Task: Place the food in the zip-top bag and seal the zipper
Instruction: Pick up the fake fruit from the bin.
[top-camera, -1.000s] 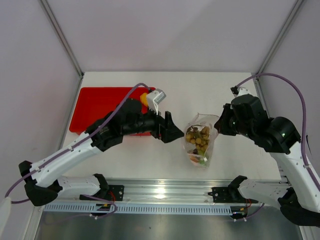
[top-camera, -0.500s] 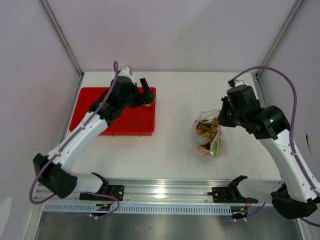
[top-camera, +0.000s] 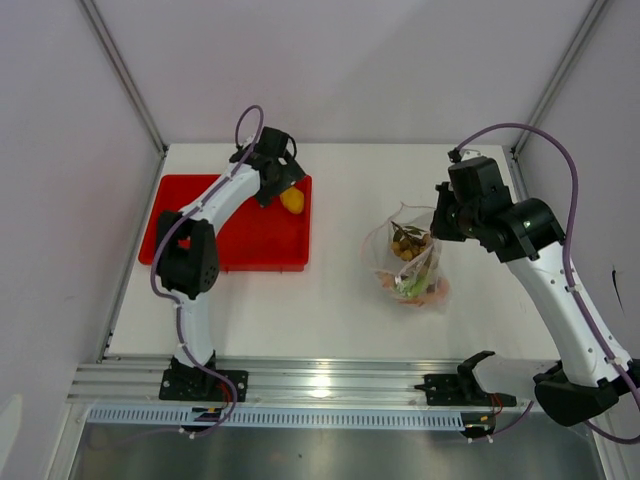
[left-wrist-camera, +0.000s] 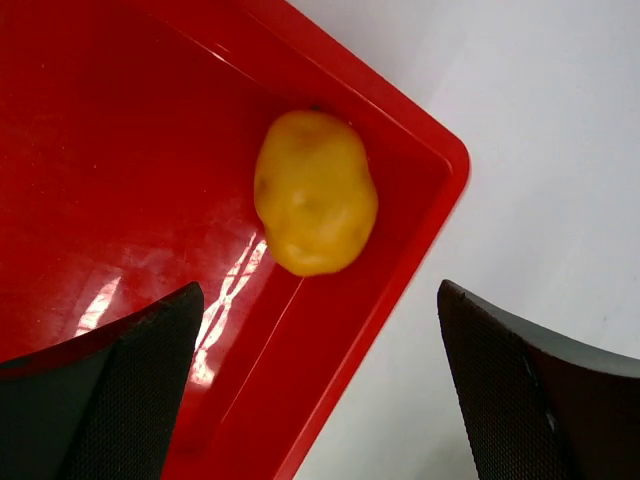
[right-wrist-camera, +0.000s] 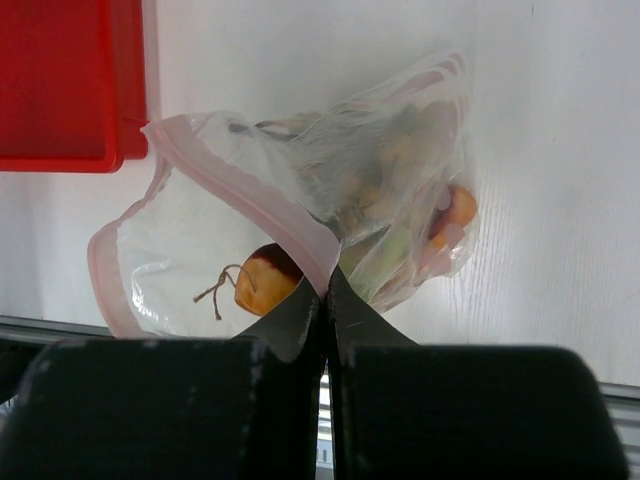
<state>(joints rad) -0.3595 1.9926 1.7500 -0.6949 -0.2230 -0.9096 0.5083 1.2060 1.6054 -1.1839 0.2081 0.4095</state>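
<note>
Food (top-camera: 405, 245) mostly in zip-top bag (top-camera: 412, 270), sitting on bench (top-camera: 340, 300) at 3 o'clock of red tray (top-camera: 200, 215). Yellow fruit (left-wrist-camera: 315, 192) lying in tray's 1 o'clock corner. I am hovering left pincer (left-wrist-camera: 320, 300), jaws apart, over it. Right pincer (right-wrist-camera: 325, 290) is clamping zipper (right-wrist-camera: 240, 175), holding mouth open. Sealing not yet done.

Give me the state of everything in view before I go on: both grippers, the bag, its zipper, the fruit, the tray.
left gripper: open, over the yellow fruit, holding nothing.
right gripper: shut on the zipper at the bag's mouth.
zip-top bag: mouth open, food inside.
zipper: unsealed.
yellow fruit: loose in the tray's corner.
red tray: lying flat, holds the fruit.
</note>
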